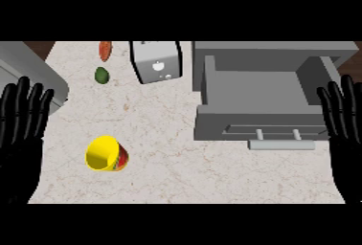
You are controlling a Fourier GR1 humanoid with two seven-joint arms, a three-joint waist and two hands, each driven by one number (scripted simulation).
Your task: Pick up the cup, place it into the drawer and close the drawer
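The tabletop [212,177] is the biggest thing here, a pale stone-patterned surface filling the view from edge to edge. On its right part stands a grey drawer [265,95], pulled open toward the viewer, its inside showing bare grey floor and walls; a front panel with a light bar handle [280,143] faces the lower edge. Behind it the grey cabinet body [276,48] runs along the far edge.

At the left edge a grey rounded unit [42,76] comes in at an angle, partly hidden behind the left robot hand [20,139]. That hand is black, flat and spread wide, fingers pointing up the view, resting at the left border and holding nothing. The right robot hand [345,139] shows at the right border in the same pose, fingers straight and spread wide, overlapping the drawer's right wall in the view and also holding nothing.

Near the far middle stands a grey toaster [157,61], slightly turned, just left of the drawer.

The cup [106,153] stands upright on the tabletop at lower left, yellow with a red and green band near its base, its open mouth facing up. It is near the left robot hand but apart from it, and well apart from the drawer.

Farther back on the left lie a small green fruit [102,74] and, beyond it, an orange-red vegetable [105,50]
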